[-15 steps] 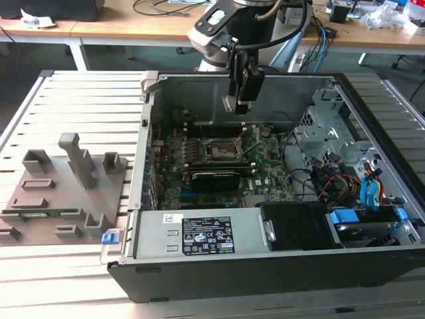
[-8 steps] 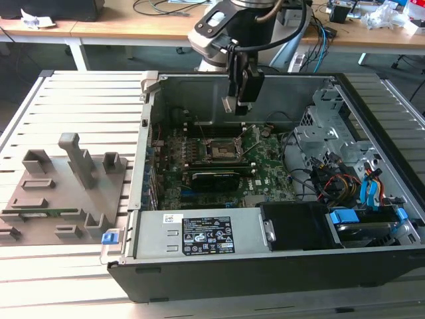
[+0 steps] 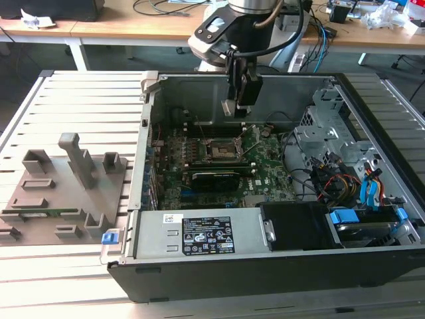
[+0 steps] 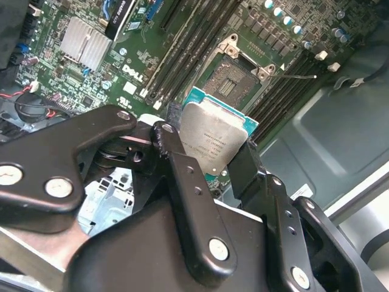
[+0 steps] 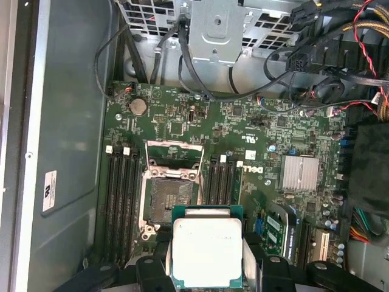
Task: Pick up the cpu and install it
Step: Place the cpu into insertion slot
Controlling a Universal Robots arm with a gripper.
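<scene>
The cpu (image 4: 213, 139), a flat square chip with a silvery top and green rim, hangs between my gripper's black fingers (image 4: 182, 182); it also shows in the first wrist view (image 5: 206, 249). My gripper (image 3: 234, 106) is shut on it, hovering above the open computer case (image 3: 143, 153) in the exterior view. Below lies the green motherboard (image 5: 182, 125) with its empty dark socket (image 5: 171, 194), whose metal frame is flipped open. In the second wrist view the socket (image 4: 238, 79) sits just beyond the chip's far edge.
Memory slots (image 5: 118, 201) flank the socket. A silver heatsink (image 5: 299, 173) and bundled cables (image 3: 332, 176) lie toward the exterior view's right. A grey fixture with upright blocks (image 3: 66, 179) stands outside the case, on the exterior view's left.
</scene>
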